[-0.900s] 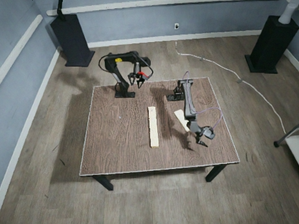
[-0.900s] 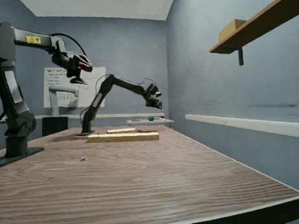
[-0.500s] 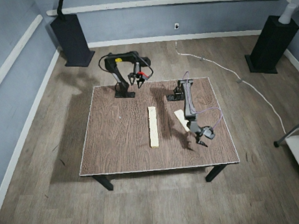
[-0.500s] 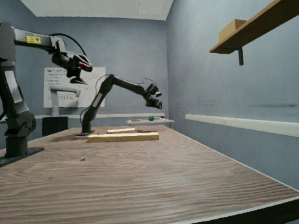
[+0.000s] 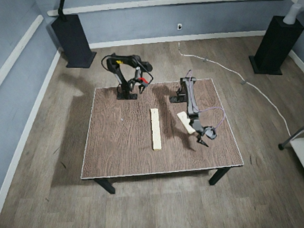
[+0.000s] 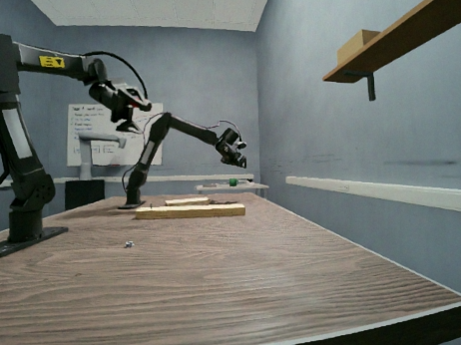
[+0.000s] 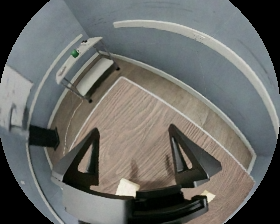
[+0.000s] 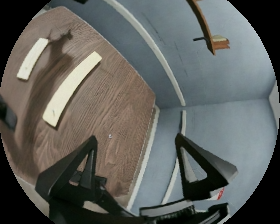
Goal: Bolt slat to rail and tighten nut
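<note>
The long wooden rail (image 5: 156, 128) lies in the middle of the table, and a small bolt stub (image 6: 151, 207) stands at one end of it. The shorter, thinner slat (image 5: 185, 122) lies flat to its right, partly under my left arm. The small nut (image 5: 122, 118) lies loose on the table left of the rail. My left gripper (image 5: 201, 142) hangs open and empty above the table just past the slat's near end. My right gripper (image 5: 141, 88) is open and empty, raised near its base at the back. The right wrist view shows the rail (image 8: 71, 87) and the slat (image 8: 31, 60) far off.
The table's right edge is close to my left gripper. A white side table (image 7: 88, 72) with a green object stands beyond that edge. Black pedestals (image 5: 73, 40) stand at the back corners of the room. A wooden shelf (image 6: 394, 41) is on the wall.
</note>
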Robot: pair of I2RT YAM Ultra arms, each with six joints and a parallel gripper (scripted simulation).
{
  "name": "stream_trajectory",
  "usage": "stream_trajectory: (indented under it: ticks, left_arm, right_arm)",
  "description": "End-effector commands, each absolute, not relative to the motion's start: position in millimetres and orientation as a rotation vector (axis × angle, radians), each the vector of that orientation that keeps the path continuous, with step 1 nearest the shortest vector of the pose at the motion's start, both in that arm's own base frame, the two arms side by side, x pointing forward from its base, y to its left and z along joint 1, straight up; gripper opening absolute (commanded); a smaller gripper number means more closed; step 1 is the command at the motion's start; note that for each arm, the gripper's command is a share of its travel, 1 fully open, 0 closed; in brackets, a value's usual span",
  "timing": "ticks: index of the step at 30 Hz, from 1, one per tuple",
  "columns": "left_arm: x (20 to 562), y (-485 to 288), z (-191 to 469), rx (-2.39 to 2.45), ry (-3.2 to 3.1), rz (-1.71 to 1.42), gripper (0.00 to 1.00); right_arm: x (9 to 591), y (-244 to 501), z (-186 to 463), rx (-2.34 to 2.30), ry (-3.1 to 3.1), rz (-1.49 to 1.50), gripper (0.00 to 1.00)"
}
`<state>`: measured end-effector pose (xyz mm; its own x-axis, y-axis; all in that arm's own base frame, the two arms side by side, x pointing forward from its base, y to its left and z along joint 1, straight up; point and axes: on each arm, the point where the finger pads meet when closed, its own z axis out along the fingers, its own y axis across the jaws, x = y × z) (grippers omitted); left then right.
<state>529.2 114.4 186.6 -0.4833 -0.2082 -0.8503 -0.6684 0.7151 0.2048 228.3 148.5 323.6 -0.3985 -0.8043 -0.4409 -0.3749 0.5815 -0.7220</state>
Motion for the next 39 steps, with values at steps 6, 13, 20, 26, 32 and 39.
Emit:
stream_trajectory:
  ticks: [6, 13, 20, 26, 32, 39]
  left_arm:
    - [512.0, 90.3, 282.0, -0.54, 1.895, 0.406, 1.0]
    - [487.6, 70.4, 319.6, -0.422, 1.837, 0.28, 1.0]
    - [454.1, 48.5, 357.2, -0.281, 1.753, 0.164, 1.0]
    - [433.9, 37.2, 374.9, -0.205, 1.701, 0.113, 1.0]
    - [402.6, 18.1, 397.0, -0.087, 1.618, 0.048, 1.0]
    - [375.1, 3.2, 421.5, 0.005, 1.527, 0.007, 1.0]
  right_arm:
    - [273.8, 146.0, 315.3, -0.604, 2.086, -0.33, 1.0]
    - [312.6, 127.9, 323.7, -0.382, 2.049, -0.171, 1.0]
    - [350.4, 93.1, 346.5, -0.185, 1.919, -0.048, 1.0]
    - [364.9, 69.1, 362.8, -0.109, 1.826, -0.011, 1.0]
    - [376.4, 30.1, 389.4, -0.031, 1.673, 0.009, 1.0]
    - [381.9, -1.3, 404.4, 0.001, 1.567, -0.001, 1.0]
